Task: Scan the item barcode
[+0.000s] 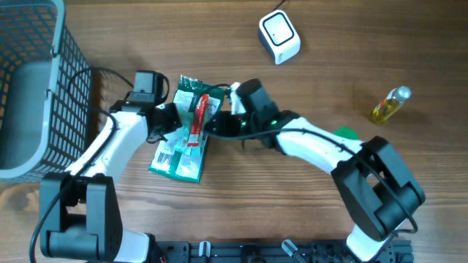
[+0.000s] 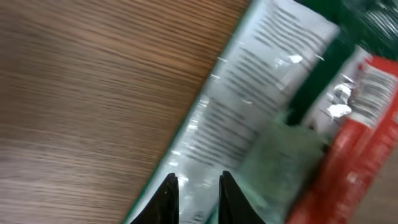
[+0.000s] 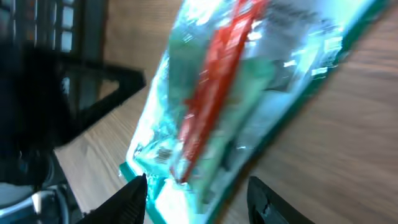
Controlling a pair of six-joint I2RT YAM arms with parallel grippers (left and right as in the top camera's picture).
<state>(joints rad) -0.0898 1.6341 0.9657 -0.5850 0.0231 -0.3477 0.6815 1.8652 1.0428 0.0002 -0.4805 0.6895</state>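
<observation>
The item is a flat green and white packet (image 1: 180, 155) with a red tube-shaped product inside, lying on the wooden table. In the overhead view my left gripper (image 1: 167, 120) is at its left edge and my right gripper (image 1: 216, 123) at its right side. In the left wrist view the left gripper (image 2: 196, 180) hangs over the printed packet (image 2: 267, 81), jaws a narrow gap apart with nothing pinched. In the right wrist view the right gripper (image 3: 198, 186) is open, its fingers astride the packet's (image 3: 249, 93) near end. A barcode shows on the packet. The white scanner (image 1: 279, 36) stands at the far side.
A grey wire basket (image 1: 29, 88) fills the left edge of the table. A small yellow bottle (image 1: 391, 104) lies at the right, with a green object (image 1: 346, 134) partly hidden behind my right arm.
</observation>
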